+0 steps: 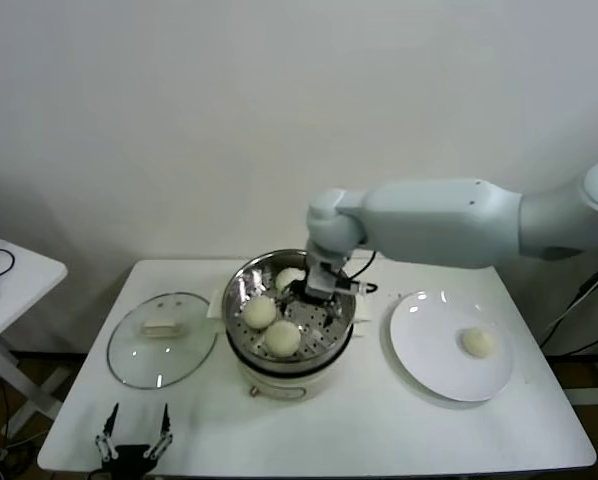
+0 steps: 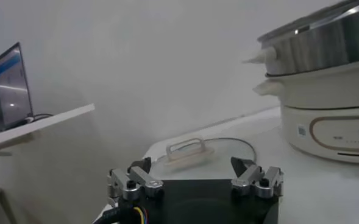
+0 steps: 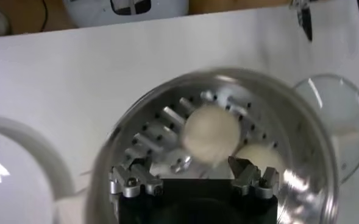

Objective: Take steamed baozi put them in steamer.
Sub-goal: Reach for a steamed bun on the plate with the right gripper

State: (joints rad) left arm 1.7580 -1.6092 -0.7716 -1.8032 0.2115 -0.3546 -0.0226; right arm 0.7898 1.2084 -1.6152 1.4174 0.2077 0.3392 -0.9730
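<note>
The steamer (image 1: 241,292) is a shiny steel basket on a cream pot at the table's middle. Three baozi lie in it: one at the back (image 1: 288,278), one on the left (image 1: 260,312), one at the front (image 1: 283,338). A fourth baozi (image 1: 478,342) lies on the white plate (image 1: 424,345) to the right. My right gripper (image 1: 314,290) hangs open and empty over the basket, just above the back baozi (image 3: 211,133); its own view (image 3: 191,167) shows a second baozi (image 3: 261,159) beside it. My left gripper (image 1: 134,440) is parked open at the table's front left.
A glass lid (image 1: 162,338) with a white handle lies flat left of the steamer, and it also shows in the left wrist view (image 2: 194,152) ahead of my left gripper (image 2: 191,164). A second white table (image 1: 9,275) stands at far left.
</note>
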